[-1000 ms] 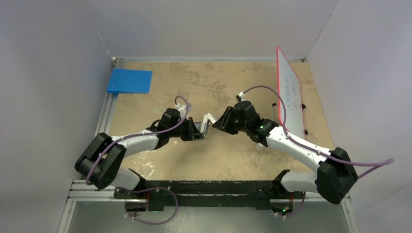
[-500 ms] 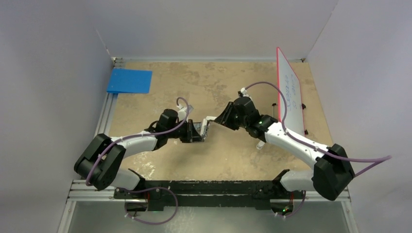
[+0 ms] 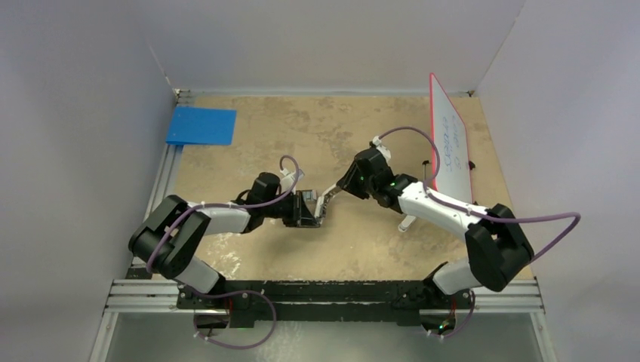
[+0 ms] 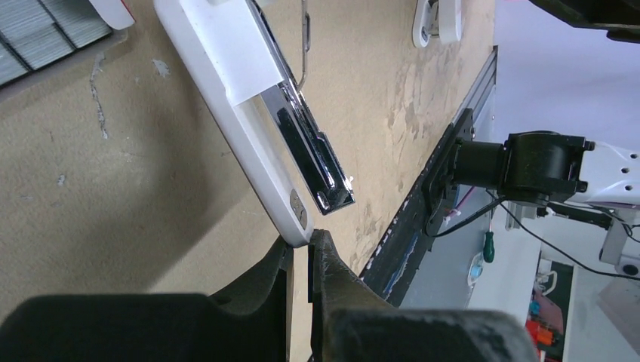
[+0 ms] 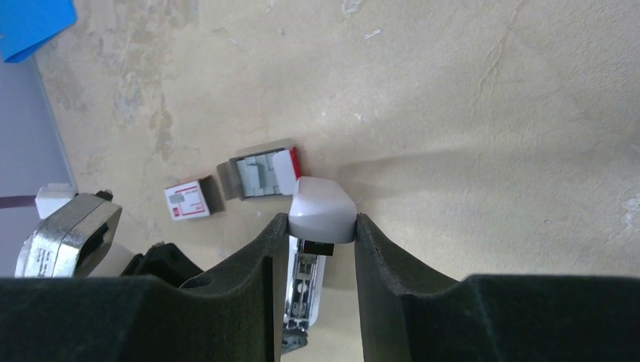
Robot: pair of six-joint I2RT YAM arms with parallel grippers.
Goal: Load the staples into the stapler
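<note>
The white stapler (image 3: pixel 326 201) hangs open above the table between my two grippers. In the left wrist view its white bar (image 4: pixel 226 98) runs down to my left gripper (image 4: pixel 300 243), which is shut on the bar's lower tip. The shiny metal magazine (image 4: pixel 313 162) stands swung away from the bar. My right gripper (image 5: pixel 321 220) is shut on the stapler's rounded white end (image 5: pixel 323 207). The grey staples (image 5: pixel 256 175) lie in an open red-and-white tray on the table, seen also as staples (image 4: pixel 38 34) at the left wrist view's top left.
A tiny red-and-white box (image 5: pixel 187 200) sits beside the tray. A short white piece (image 3: pixel 406 223) lies by the right arm. A blue pad (image 3: pixel 201 125) is at the back left, a red-edged whiteboard (image 3: pixel 451 143) leans at the right wall.
With the stapler, the left gripper has drifted slightly toward the near edge and the right one slightly toward the back, and the right arm's elbow has swung inward. The stapler looks stretched wider open between them.
</note>
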